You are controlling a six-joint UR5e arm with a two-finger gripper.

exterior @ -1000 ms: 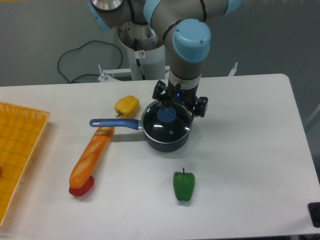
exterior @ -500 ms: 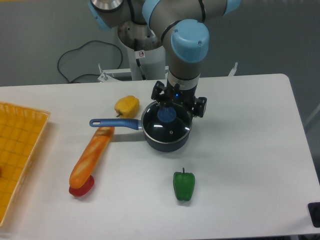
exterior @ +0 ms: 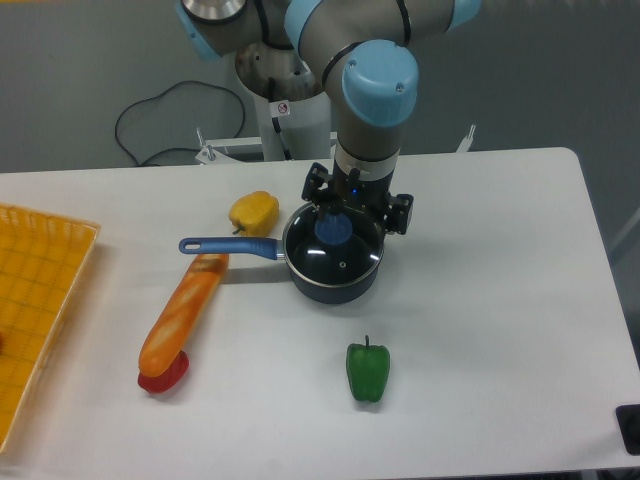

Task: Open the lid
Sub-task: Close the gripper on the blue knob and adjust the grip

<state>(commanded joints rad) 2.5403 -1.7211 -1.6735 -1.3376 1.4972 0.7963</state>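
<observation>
The lid (exterior: pixel 335 252), clear glass with a metal rim, lies on the dark blue saucepan (exterior: pixel 332 282) in the middle of the table. Its blue knob (exterior: pixel 333 228) sits at the centre. My gripper (exterior: pixel 334 220) hangs straight down from the arm and is open above and slightly behind the knob, not yet around it. The fingertips are open, not closed on the knob. The saucepan's long blue handle (exterior: pixel 228 246) points left.
A yellow pepper (exterior: pixel 253 212) lies just left of the pan. A baguette (exterior: pixel 183 312) lies below the handle with a red thing (exterior: pixel 164 373) at its near end. A green pepper (exterior: pixel 368 371) is in front of the pan. An orange basket (exterior: pixel 30 310) stands at the left edge.
The arm has shifted very slightly to the left. The lid stays on the saucepan and nothing else has moved.
</observation>
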